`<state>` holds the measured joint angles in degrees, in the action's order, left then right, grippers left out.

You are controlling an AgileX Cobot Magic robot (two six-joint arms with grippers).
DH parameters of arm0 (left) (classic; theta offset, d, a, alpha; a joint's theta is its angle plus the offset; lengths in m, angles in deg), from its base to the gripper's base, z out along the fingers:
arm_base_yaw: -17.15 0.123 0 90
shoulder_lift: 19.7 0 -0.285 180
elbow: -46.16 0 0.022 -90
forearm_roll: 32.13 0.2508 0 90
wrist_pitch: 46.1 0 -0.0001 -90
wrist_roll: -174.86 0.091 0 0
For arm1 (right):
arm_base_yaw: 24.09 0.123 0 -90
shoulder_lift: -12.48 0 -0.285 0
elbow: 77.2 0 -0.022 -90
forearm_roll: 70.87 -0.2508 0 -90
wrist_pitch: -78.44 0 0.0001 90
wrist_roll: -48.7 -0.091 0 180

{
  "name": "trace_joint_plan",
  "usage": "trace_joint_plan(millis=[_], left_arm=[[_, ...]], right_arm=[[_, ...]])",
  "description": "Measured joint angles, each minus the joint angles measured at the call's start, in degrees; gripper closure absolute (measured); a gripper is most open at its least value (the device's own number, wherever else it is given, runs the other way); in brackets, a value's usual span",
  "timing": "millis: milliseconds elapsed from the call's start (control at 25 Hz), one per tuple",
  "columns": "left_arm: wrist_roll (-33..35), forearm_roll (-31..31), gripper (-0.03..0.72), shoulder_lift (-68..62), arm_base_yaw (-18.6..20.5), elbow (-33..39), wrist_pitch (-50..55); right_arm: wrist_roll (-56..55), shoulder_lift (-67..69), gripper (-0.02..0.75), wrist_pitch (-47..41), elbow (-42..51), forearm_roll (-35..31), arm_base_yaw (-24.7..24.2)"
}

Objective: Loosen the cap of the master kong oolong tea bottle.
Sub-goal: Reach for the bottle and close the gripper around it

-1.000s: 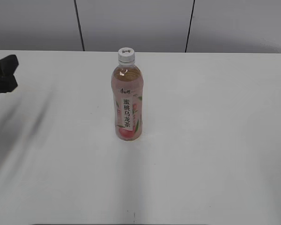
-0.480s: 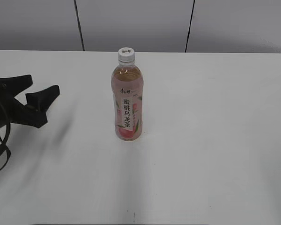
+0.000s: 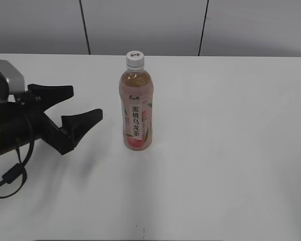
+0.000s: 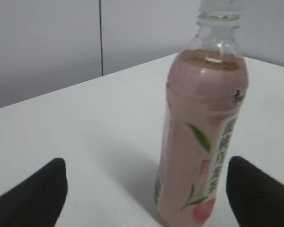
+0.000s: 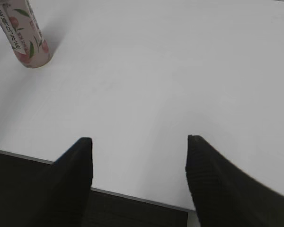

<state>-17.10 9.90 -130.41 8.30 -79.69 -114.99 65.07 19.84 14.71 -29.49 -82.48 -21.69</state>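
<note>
**Left gripper open beside the upright bottle, right gripper well back**

Nearest in the exterior view, at the left edge of the frame, the left gripper [image 3: 78,108] reaches in with its black jaws spread wide and nothing between them. Its tips point toward the middle of the frame and stop short of the master kong oolong tea bottle [image 3: 136,108], which stands just to their right without touching them.

The bottle is upright on the white table [image 3: 231,150], a little left of centre in the frame, its pink peach label and white strip of black characters facing the camera. The white cap [image 3: 135,58] sits on its neck, above the level of the jaws.

In the left wrist view the bottle [image 4: 203,142] fills the right half, between the two dark fingertips at the lower corners.

In the right wrist view the right gripper [image 5: 139,156] hangs at the table's near edge, jaws apart and empty, with the bottle [image 5: 24,35] well apart in the upper left corner.

Behind the table runs a grey panelled wall [image 3: 145,25].
</note>
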Motion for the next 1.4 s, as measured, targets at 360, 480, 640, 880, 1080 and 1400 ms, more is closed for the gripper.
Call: trace_joint_plan(millis=[360,480,640,880,1080,1400], left_arm=[[0.0,-3.8,0.057,-0.1,-8.8,-6.2,0.0],[-0.2,-4.4,0.056,-1.1,-8.8,-8.3,-0.4],[-0.7,-4.6,0.055,-5.5,-8.8,-9.3,-0.4],[-1.1,-4.2,0.055,-12.5,-8.8,-10.4,-0.2],[-1.1,-3.2,0.055,-14.0,-10.1,-13.3,-0.1],[-1.2,-3.9,0.055,-14.0,-11.2,-16.6,-0.1]], right_arm=[[0.0,0.0,0.269,0.0,0.0,0.0,0.0],[0.0,0.0,0.269,0.0,0.0,0.0,0.0],[0.0,0.0,0.269,0.0,0.0,0.0,0.0],[0.0,0.0,0.269,0.0,0.0,0.0,0.0],[0.0,0.0,0.269,0.0,0.0,0.0,0.0],[0.0,0.0,0.269,0.0,0.0,-0.1,0.0]])
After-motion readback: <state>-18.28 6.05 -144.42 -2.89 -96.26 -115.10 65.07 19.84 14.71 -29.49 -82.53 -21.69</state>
